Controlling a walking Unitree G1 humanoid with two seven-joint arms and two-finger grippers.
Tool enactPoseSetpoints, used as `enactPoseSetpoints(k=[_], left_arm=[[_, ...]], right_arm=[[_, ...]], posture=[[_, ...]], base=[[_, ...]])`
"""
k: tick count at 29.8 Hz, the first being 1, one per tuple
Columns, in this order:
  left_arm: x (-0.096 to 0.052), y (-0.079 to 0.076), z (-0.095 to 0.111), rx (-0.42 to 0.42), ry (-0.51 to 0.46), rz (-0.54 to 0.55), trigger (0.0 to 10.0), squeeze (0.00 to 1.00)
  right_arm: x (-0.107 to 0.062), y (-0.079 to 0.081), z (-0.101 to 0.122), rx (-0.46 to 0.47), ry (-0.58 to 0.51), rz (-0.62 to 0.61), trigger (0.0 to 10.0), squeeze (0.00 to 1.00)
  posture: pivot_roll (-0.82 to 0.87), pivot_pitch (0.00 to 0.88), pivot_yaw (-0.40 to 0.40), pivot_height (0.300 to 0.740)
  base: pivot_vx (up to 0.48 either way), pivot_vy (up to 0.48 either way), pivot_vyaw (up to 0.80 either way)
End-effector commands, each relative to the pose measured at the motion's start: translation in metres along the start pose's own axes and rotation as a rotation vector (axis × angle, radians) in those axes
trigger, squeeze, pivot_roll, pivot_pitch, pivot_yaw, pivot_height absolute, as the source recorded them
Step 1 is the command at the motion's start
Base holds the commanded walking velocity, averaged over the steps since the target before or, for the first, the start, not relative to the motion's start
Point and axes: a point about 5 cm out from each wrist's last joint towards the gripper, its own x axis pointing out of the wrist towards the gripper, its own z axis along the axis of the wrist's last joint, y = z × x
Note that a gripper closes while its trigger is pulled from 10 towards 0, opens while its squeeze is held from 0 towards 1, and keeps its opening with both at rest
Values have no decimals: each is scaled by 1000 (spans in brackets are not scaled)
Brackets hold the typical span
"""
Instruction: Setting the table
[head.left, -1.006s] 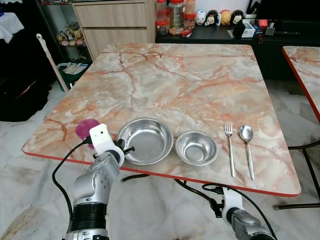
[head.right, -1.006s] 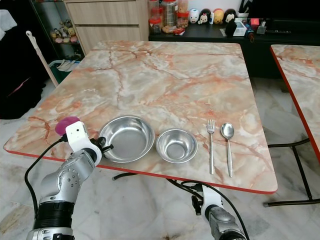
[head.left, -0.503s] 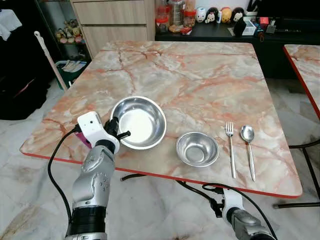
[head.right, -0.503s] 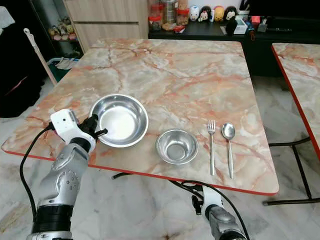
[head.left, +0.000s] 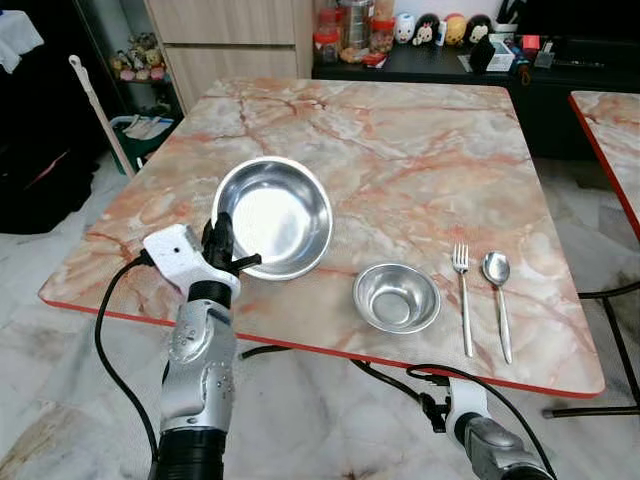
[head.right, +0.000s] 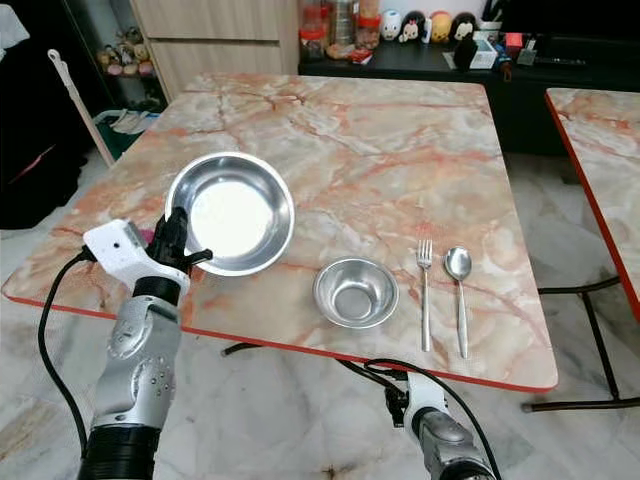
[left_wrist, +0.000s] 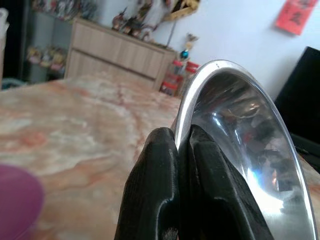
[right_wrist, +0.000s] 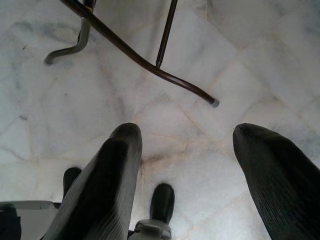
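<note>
Free room and obstacles on the marble table (head.left: 400, 140).
The far half is left open for passage. The near edge is occupied by 1 small bowl (head.left: 396, 297), a fork (head.left: 462, 295) and a spoon (head.left: 496, 299); the near-left corner is blocked by the large bowl (head.left: 273, 215) pinched by the left gripper (head.left: 222, 245).

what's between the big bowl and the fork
The small steel bowl sits between the large bowl, pinched by the left gripper, and the fork, as seen from the head views.
</note>
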Motion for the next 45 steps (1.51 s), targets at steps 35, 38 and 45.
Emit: enactPoseSetpoints(k=[35,38,45], left_arm=[[0,19,33,238,-172,-22,10000,0],[0,17,33,239,-176,-27,10000,0],[0,19,36,250,-180,-22,10000,0]], right_arm=[[-1,-8,-6,-63,141,-53,10000,0],[-1,-8,-9,-69,171,-52,10000,0],[-2,-9,-13,-46,199,-63,10000,0]], posture=[[14,27,0,740],[23,31,-2,740],[26,37,0,740]], base=[[0,0,0],[0,0,0],[0,0,0]])
